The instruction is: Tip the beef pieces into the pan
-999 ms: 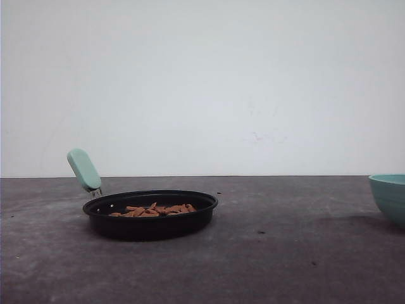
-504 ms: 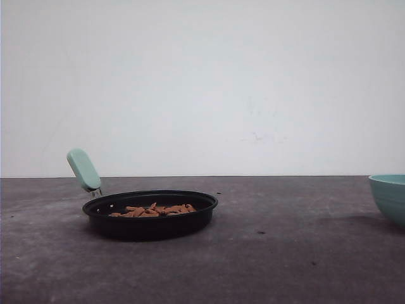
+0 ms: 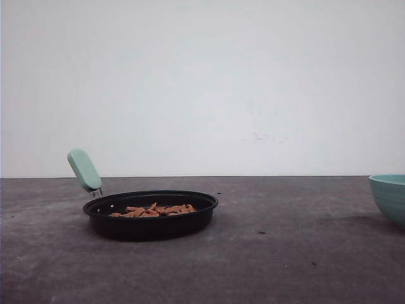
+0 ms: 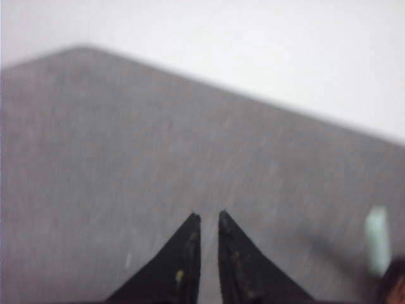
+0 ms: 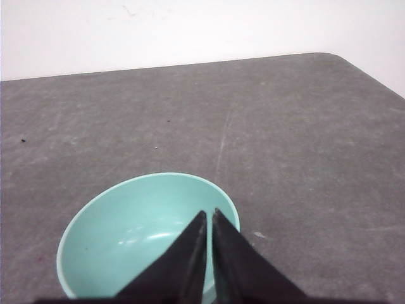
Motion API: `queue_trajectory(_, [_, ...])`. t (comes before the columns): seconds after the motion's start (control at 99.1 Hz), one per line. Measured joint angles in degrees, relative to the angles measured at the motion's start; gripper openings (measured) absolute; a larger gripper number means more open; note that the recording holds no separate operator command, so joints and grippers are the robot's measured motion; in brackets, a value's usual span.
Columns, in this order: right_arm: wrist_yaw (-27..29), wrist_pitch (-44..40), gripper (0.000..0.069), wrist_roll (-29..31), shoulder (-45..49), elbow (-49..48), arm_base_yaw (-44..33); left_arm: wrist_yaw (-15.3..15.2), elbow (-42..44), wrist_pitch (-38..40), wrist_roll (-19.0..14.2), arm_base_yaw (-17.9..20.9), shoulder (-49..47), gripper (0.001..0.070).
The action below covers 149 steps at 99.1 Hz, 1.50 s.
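Note:
The shallow black pan (image 3: 150,225) stands on the table left of centre, its mint-green handle (image 3: 84,170) rising to the back left. The beef pieces (image 3: 155,209) lie as a low orange-brown heap inside it. My left gripper (image 4: 207,218) hangs over bare grey table with its fingers nearly together and nothing between them. The pan's handle (image 4: 378,231) shows blurred at the edge of that view. My right gripper (image 5: 209,214) is shut and empty above the near rim of the teal bowl (image 5: 126,240).
The teal bowl (image 3: 389,196) sits at the table's right edge and looks empty inside. The grey table (image 3: 285,253) stretches bare between pan and bowl, with a few dark specks. A white wall stands behind the table's far edge.

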Motion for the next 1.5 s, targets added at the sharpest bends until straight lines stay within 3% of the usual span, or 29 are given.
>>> queue_trajectory(0.111, [0.0, 0.0, 0.0011, 0.0, 0.0, 0.0, 0.0, 5.3, -4.8, -0.7, -0.7, 0.1, -2.0, 0.0024])
queue_trajectory(0.182, [0.0, 0.1, 0.0011, 0.0, 0.0, 0.0, 0.0, 7.0, -5.4, 1.2, -0.9, 0.1, -1.9, 0.0024])
queue_trajectory(0.272, [0.2, 0.1, 0.0011, 0.0, 0.0, 0.0, 0.0, 7.1, -5.5, 1.5, 0.3, 0.1, -2.1, 0.0024])
queue_trajectory(0.504, [0.2, 0.1, 0.0011, 0.0, 0.0, 0.0, 0.0, 6.6, -5.6, 1.5, 10.0, 0.6, -2.1, 0.0024])
queue_trajectory(0.615, [0.2, 0.1, 0.0011, 0.0, 0.0, 0.0, 0.0, 6.5, -5.6, 1.5, 11.8, 1.8, -2.1, 0.0024])
queue_trajectory(1.503, [-1.4, -0.2, 0.0011, 0.0, 0.0, 0.0, 0.0, 6.6, -5.6, 1.6, 12.0, 1.7, -2.1, 0.0024])
